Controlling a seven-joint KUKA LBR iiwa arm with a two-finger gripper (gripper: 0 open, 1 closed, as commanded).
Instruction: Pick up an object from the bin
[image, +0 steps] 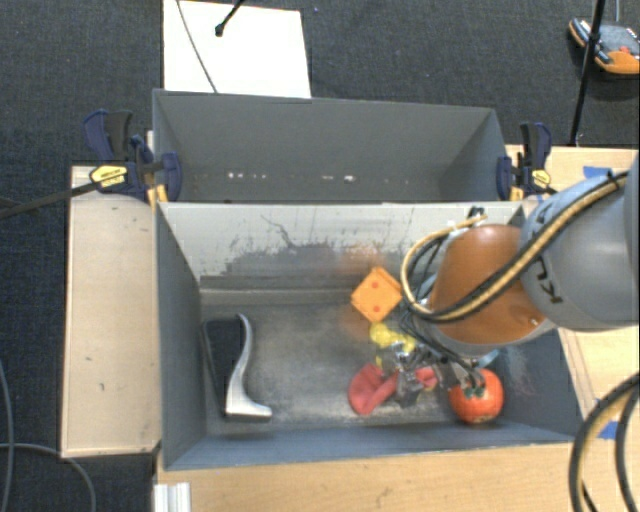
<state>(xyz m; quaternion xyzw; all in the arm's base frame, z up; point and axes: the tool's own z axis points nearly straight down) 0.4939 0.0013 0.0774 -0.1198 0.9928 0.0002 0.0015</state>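
My gripper is low in the bin's front right part, right over a red soft-looking thing that lies on the floor. Its tip touches or overlaps that red thing's right end. A small yellow thing lies just behind the gripper, partly hidden by it. An orange-red ball like a tomato rests immediately to the gripper's right, near the front wall. An orange cube with dark dots leans at the back wall, above the yellow thing.
A black and silver handle-shaped tool lies on the bin's left side, well apart from the rest. The arm with its orange dome and cables covers the bin's right part. Bare floor stretches between the tool and the red thing.
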